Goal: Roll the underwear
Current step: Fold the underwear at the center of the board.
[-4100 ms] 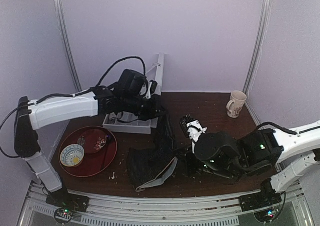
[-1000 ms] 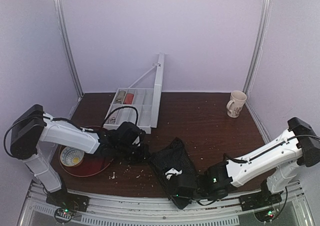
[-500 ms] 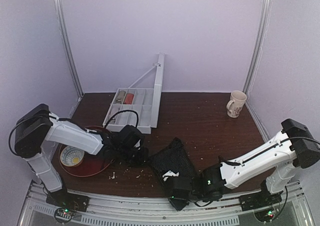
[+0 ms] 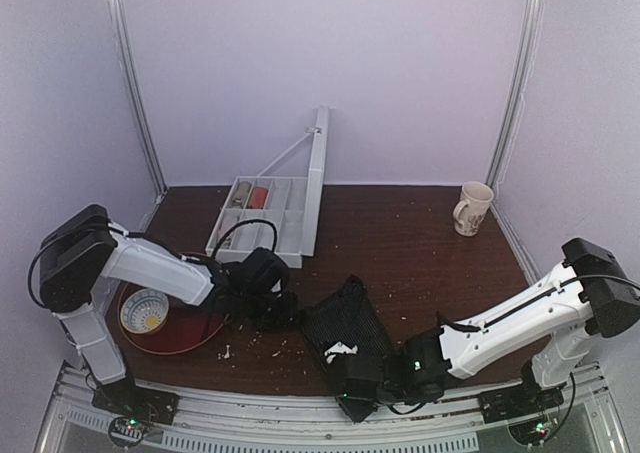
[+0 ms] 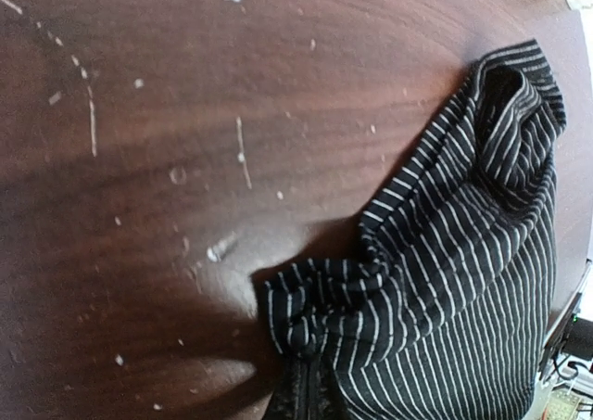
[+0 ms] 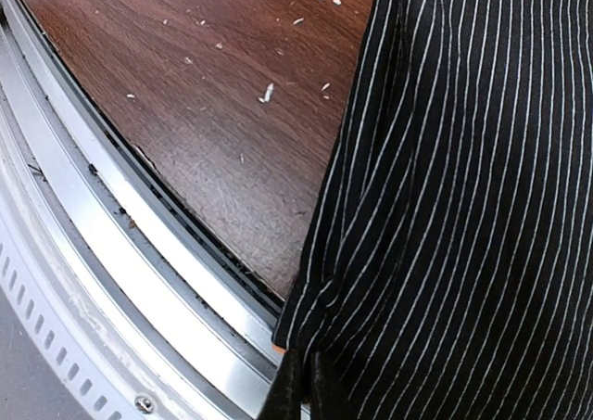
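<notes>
The underwear (image 4: pixel 346 318) is a black pinstriped bundle near the table's front edge, bunched and folded. My left gripper (image 4: pixel 291 313) is at its left corner; in the left wrist view the fingers (image 5: pixel 301 390) are shut on a puckered fold of the underwear (image 5: pixel 454 272). My right gripper (image 4: pixel 348 378) is at its near end, over the table's edge. In the right wrist view that gripper (image 6: pixel 303 392) is pinched shut on the lower corner of the underwear (image 6: pixel 463 188).
A red tray (image 4: pixel 205 325) with a small bowl (image 4: pixel 145 311) lies at the left, behind my left arm. An open compartment box (image 4: pixel 265 223) stands at the back and a mug (image 4: pixel 472 208) at the back right. A metal rail (image 6: pixel 111 253) runs along the table's front edge.
Since four seconds ago both arms came down toward the front edge, dragging the underwear into a narrower bundle. In the last second my right gripper crept slightly left and nearer.
</notes>
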You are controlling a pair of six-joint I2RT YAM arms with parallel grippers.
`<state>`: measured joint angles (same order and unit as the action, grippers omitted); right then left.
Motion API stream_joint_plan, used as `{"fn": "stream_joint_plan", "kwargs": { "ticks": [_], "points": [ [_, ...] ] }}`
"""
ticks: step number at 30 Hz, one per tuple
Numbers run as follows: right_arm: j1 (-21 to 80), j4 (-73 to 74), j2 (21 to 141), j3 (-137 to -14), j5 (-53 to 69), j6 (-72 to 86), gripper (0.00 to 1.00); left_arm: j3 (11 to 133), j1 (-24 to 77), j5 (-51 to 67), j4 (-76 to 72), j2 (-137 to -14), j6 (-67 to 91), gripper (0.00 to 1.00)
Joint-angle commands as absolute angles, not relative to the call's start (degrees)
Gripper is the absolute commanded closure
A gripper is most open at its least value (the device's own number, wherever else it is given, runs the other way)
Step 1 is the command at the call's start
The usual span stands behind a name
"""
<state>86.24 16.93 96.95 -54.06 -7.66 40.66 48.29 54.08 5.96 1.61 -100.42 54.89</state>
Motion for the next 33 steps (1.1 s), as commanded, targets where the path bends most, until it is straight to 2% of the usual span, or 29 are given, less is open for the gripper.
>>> {"fn": "stream_joint_plan", "kwargs": {
  "ticks": [1,18,33],
  "points": [
    [86.48,19.46,94.78,-54.31,-8.78,39.90,1.00,49.48,52.43,3.90,4.88,-101.60,54.04,1.00],
    [86.41,19.26,93.10,-57.83,-10.66,37.53,1.00,55.18,51.02,5.25,11.16,-95.53,52.83,1.00],
    [85.84,15.54,97.93,-57.66,-9.43,37.49,1.00,55.22,51.00,4.22,11.86,-99.24,51.95,1.00]
  ]
}}
